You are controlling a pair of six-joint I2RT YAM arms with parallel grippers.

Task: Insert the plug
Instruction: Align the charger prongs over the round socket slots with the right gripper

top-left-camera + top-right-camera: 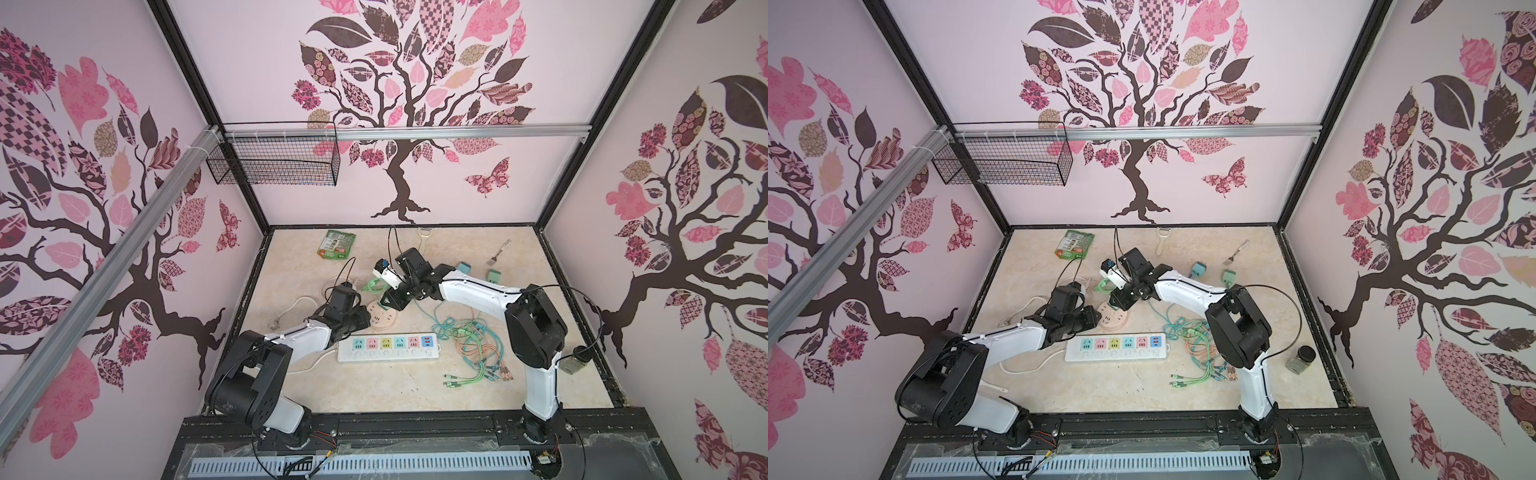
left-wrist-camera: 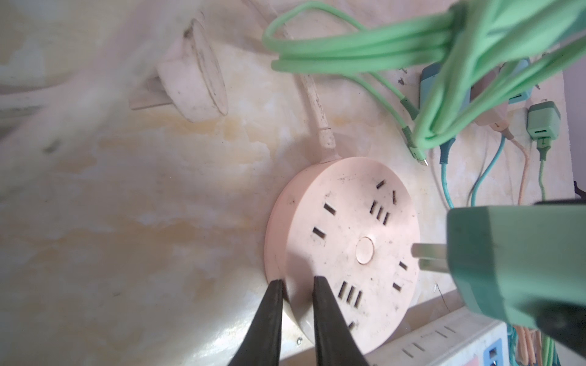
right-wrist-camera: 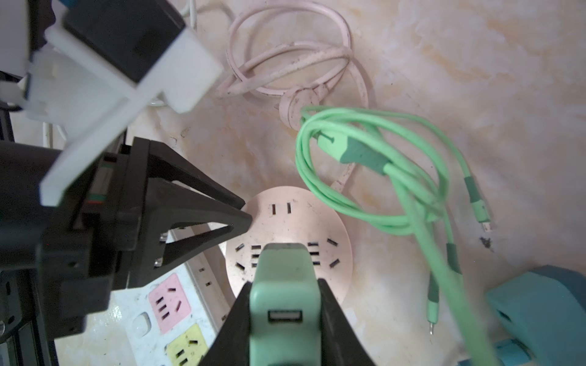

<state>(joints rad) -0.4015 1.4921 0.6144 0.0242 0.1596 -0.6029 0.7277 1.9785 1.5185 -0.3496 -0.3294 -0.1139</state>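
Right end effector [image 3: 283, 285] gripping plug [image 3: 282, 269] by flat sides, hovering prongs-first over socket [image 3: 304, 221], mid-surface [image 3: 444, 63]. Left end effector [image 2: 296, 282] pinching socket rim, narrow. Plug seeming light, rigid, slick; mid-body hold suiting.

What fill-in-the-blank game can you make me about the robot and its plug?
1. The right gripper is shut on a ___ plug.
2. The plug hangs over the round ___ socket, prongs not yet in.
3. The left gripper touches that socket's rim, not the long ___ power strip.
Missing words: green, pink, white.
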